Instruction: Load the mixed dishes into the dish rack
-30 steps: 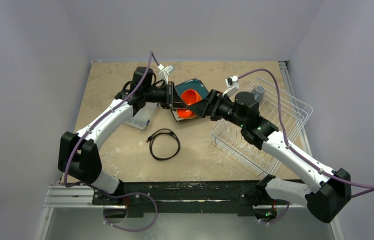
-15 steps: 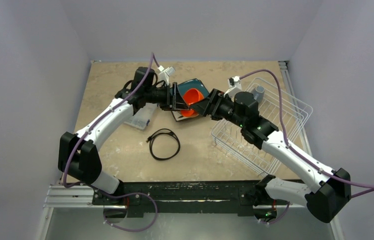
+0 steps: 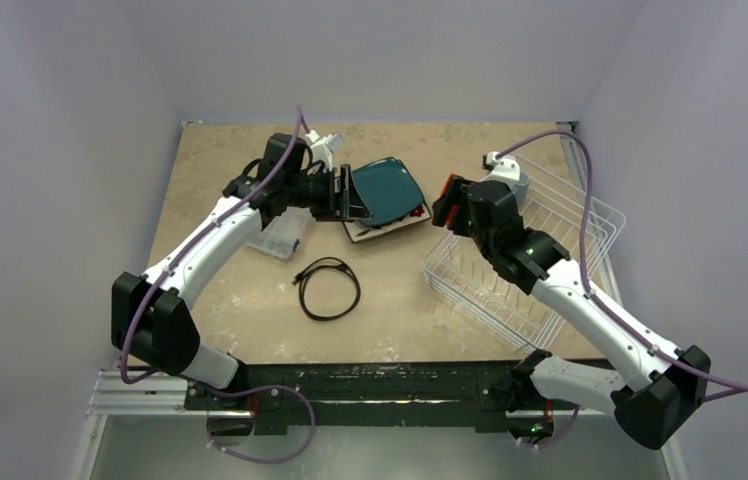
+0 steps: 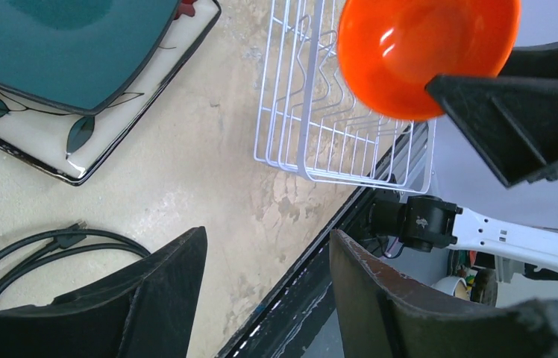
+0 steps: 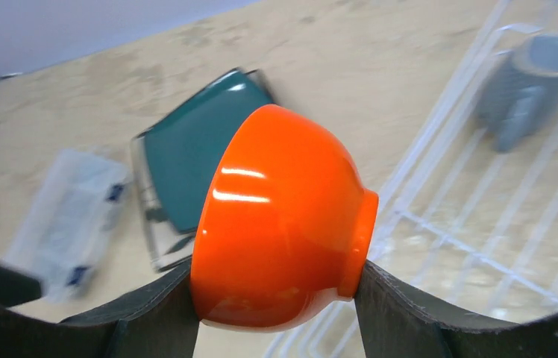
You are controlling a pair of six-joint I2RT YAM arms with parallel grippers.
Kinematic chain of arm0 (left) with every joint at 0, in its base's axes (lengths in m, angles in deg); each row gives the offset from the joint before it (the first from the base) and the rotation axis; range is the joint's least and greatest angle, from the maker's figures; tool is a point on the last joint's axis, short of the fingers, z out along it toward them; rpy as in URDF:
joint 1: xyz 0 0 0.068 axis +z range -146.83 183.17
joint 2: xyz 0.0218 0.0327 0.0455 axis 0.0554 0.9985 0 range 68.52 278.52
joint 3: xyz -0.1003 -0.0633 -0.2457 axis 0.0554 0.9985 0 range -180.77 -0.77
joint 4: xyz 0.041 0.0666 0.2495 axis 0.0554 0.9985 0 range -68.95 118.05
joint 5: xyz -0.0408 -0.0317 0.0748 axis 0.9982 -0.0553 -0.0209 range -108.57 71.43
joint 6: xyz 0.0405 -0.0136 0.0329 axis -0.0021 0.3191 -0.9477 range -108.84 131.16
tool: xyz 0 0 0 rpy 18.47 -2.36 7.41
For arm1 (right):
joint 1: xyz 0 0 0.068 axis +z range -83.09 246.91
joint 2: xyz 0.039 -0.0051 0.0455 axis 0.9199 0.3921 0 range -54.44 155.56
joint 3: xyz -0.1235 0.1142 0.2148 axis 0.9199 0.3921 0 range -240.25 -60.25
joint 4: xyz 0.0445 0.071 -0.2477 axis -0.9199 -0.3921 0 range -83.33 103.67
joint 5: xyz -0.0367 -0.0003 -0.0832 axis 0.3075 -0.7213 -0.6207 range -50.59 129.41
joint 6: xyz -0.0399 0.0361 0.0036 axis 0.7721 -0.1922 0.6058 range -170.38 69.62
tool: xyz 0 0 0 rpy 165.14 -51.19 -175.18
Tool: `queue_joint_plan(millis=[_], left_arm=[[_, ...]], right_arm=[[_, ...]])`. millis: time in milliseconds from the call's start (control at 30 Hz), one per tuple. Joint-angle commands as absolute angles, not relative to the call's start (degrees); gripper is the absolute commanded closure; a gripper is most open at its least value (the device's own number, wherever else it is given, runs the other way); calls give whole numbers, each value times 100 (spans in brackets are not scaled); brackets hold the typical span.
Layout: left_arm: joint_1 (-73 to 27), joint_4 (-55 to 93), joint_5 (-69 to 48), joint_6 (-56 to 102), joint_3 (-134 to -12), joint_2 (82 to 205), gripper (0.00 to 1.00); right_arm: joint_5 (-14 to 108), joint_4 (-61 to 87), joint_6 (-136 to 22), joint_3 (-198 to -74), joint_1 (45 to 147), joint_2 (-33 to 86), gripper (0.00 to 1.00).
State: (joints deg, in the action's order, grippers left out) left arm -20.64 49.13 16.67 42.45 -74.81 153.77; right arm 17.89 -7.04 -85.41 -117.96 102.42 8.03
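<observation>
Sideways in right pincer (image 5: 274, 267), glossy footed orange bowl (image 5: 280, 216), seemingly plain.

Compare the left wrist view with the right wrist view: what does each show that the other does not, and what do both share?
Only the left wrist view shows the black coiled cable and the inside of the orange bowl. Only the right wrist view shows the grey-blue mug, the clear plastic box and the bowl's outer side. Both show the bowl held by the right claw, the dish rack and the dark teal plate.
</observation>
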Motion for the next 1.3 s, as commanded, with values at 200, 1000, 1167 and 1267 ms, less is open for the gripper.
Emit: queue_joint_plan(millis=[200, 1000, 1167, 1267], left_arm=[[-2095, 4791, 1872, 4233, -7662, 15273, 40], [-2208, 4735, 1953, 4246, -7610, 15111, 30], [-2240, 4692, 1986, 4279, -7592, 15041, 30], [-2255, 4674, 1989, 4276, -7583, 14987, 30]], right_arm=[[-2064, -2235, -7328, -12763, 10212, 1732, 100], [-4044, -4466, -9468, -13516, 8107, 4818, 100], [-3840, -3861, -8934, -13525, 7760, 4978, 100], [-3459, -3065, -8180, -13351, 7555, 4914, 100]])
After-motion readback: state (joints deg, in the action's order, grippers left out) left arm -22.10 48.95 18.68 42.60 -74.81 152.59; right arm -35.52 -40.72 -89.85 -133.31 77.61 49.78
